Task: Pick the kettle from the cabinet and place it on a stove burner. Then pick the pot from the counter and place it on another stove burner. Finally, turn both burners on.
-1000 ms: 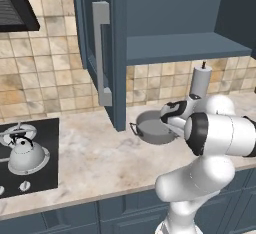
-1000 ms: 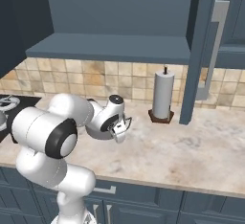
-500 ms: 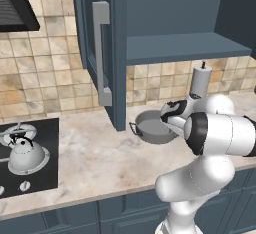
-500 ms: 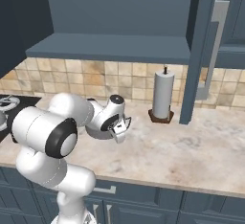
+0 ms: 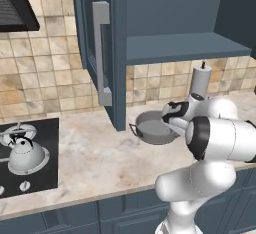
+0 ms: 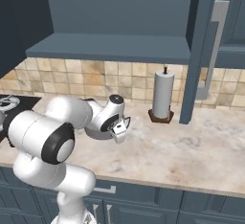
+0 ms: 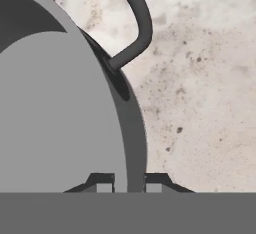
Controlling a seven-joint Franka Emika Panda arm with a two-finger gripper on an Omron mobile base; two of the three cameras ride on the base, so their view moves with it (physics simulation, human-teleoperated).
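The grey pot point(image 5: 151, 127) stands on the beige marbled counter point(image 5: 95, 164), below the open blue cabinet point(image 5: 175, 48). My gripper point(image 5: 170, 122) reaches down over the pot's right rim. In the hand view the pot's wall point(image 7: 65, 113) runs up between the two fingertips point(image 7: 103, 183), which press it from both sides, so the gripper point(image 7: 130, 184) is shut on the rim. One loop handle point(image 7: 138, 23) curves off just beyond. From the right, the hand point(image 6: 119, 132) covers most of the pot point(image 6: 95, 131). The silver kettle point(image 5: 23, 152) sits on a burner of the black stove point(image 5: 35, 178) at left.
A paper towel roll point(image 5: 200, 80) on its stand point(image 6: 161, 116) rises just behind and right of the pot. The open cabinet door point(image 5: 102, 53) with its grey bar handle hangs over the counter left of the pot. A dark range hood point(image 5: 15, 8) is above the stove.
The fingers have drawn slightly closer together on the pot's rim. The arm's elbow has sunk a little; the kettle has stayed where it was.
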